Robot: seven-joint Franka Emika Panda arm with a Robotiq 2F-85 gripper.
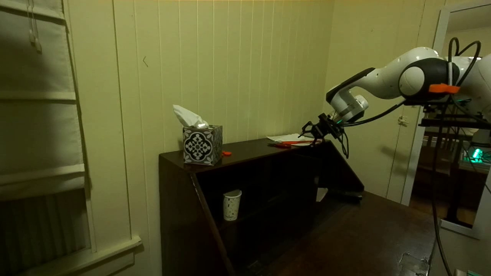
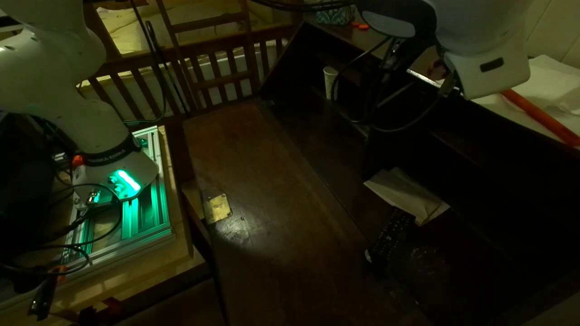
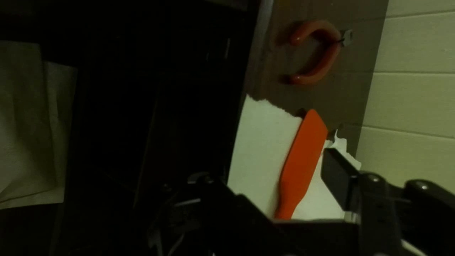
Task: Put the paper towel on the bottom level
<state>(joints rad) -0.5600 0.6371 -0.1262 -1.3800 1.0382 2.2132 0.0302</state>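
Observation:
The paper towel (image 1: 285, 138) is a white sheet with a torn edge, lying on the cabinet's top board; it also shows in an exterior view (image 2: 555, 83) and in the wrist view (image 3: 263, 149). A flat red spatula-like item (image 3: 302, 160) lies across it. My gripper (image 1: 308, 137) is at the right end of the top board, over the paper towel. In the wrist view its fingers (image 3: 270, 170) are spread wide, one on each side of the red item, with nothing held. The bottom level (image 1: 353, 230) is the broad brown surface below, also in an exterior view (image 2: 276, 203).
A patterned tissue box (image 1: 198, 147) and a small red piece (image 1: 227, 153) stand on the top board. A red-handled tool (image 3: 320, 60) lies near the towel. A cup (image 1: 232, 207) stands in a cubbyhole. Folded pale paper (image 2: 408, 194) and a dark keypad-like object (image 2: 392, 233) lie inside the cabinet.

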